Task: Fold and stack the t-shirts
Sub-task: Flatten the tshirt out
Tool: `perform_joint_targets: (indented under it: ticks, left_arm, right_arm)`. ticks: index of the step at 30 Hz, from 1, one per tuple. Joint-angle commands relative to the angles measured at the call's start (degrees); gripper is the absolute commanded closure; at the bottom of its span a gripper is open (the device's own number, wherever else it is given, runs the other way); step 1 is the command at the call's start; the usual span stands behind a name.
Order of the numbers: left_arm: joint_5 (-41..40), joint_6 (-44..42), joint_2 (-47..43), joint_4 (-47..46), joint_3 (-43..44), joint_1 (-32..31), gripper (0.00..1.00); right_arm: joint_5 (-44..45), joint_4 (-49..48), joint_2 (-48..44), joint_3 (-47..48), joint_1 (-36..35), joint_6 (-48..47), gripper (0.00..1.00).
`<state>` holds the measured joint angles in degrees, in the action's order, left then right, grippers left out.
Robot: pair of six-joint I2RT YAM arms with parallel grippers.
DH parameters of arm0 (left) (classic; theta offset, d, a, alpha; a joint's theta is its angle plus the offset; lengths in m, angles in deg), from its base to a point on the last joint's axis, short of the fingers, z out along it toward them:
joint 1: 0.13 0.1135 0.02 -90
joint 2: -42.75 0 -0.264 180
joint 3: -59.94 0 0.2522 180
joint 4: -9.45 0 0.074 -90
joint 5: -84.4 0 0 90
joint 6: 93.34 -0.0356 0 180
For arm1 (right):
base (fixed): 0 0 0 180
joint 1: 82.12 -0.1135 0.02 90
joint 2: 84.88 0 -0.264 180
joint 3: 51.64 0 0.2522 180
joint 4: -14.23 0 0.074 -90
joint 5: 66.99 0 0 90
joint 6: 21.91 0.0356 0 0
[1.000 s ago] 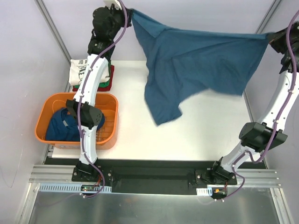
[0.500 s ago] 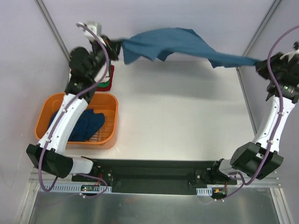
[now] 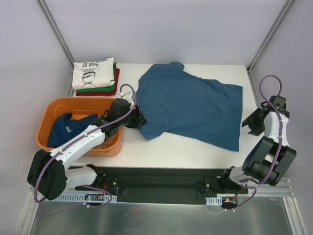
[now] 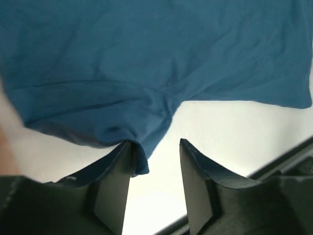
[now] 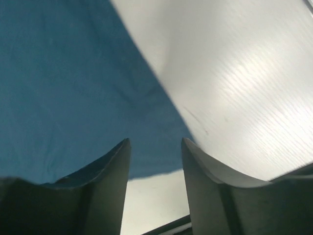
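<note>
A dark blue t-shirt [image 3: 190,104] lies spread flat on the white table [image 3: 195,149], collar toward the left. My left gripper [image 3: 139,119] sits low at its near left corner. In the left wrist view the gripper [image 4: 155,147] is open, and a fold of the t-shirt [image 4: 146,58] drapes over the tip of one finger [image 4: 115,186] without being clamped. My right gripper [image 3: 246,123] rests at the shirt's right edge. It is open [image 5: 155,143], with the t-shirt's hem [image 5: 73,73] just past the tips and nothing between them. Folded cream, green and red t-shirts [image 3: 95,76] are stacked at the back left.
An orange tub [image 3: 115,142] stands at the near left, right beside my left forearm, with another dark blue t-shirt [image 3: 68,129] crumpled inside. Frame posts rise at the table's back corners. A black rail runs along the near edge.
Both arms swung down from high at the back toward the near side. The blue shirt went from hanging stretched in the air to lying flat, and both grippers opened and let it go.
</note>
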<state>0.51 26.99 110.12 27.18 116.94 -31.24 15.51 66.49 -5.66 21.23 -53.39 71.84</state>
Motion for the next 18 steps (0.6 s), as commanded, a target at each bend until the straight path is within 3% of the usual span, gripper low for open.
perform_joint_targets:
  ticks: [1, 2, 3, 7, 9, 10, 14, 18]
  left_arm:
    - [5.75, 3.42, -0.66, 7.79, 1.75, -2.54, 0.50]
    - [6.80, 2.81, -1.45, 8.51, 2.19, -2.81, 0.42]
    - [8.38, 2.72, -1.89, 9.21, 2.54, -3.25, 0.03]
    - [10.06, 1.14, -3.30, 9.83, 6.05, -4.30, 0.01]
    - [11.02, -0.53, -2.16, 9.74, 9.48, -4.39, 0.01]
    - [11.73, -1.05, -1.46, 9.57, 10.71, -4.39, 0.01]
    - [14.19, -4.21, 5.11, 9.57, 19.04, -4.39, 0.01]
    - [15.51, -6.07, 9.70, 9.66, 24.60, -4.39, 0.01]
  right_arm:
    - [13.73, 8.07, 2.25, 2.14, 0.36, 3.01, 0.47]
    - [14.53, 8.43, 2.08, 2.41, 0.27, 3.02, 0.44]
    - [13.58, 7.82, 1.82, 2.67, -0.25, 2.67, 0.41]
    - [11.90, 6.76, -1.26, 3.90, -5.95, -0.84, 0.18]
    - [10.94, 6.85, -2.05, 4.78, -9.72, -1.99, 0.11]
    - [10.41, 6.50, -2.31, 4.61, -10.79, -1.90, 0.02]
    - [5.77, 3.69, -1.97, 3.20, -15.28, -0.94, 0.03]
    - [7.15, 3.69, 0.75, 2.33, -17.13, 1.52, 0.03]
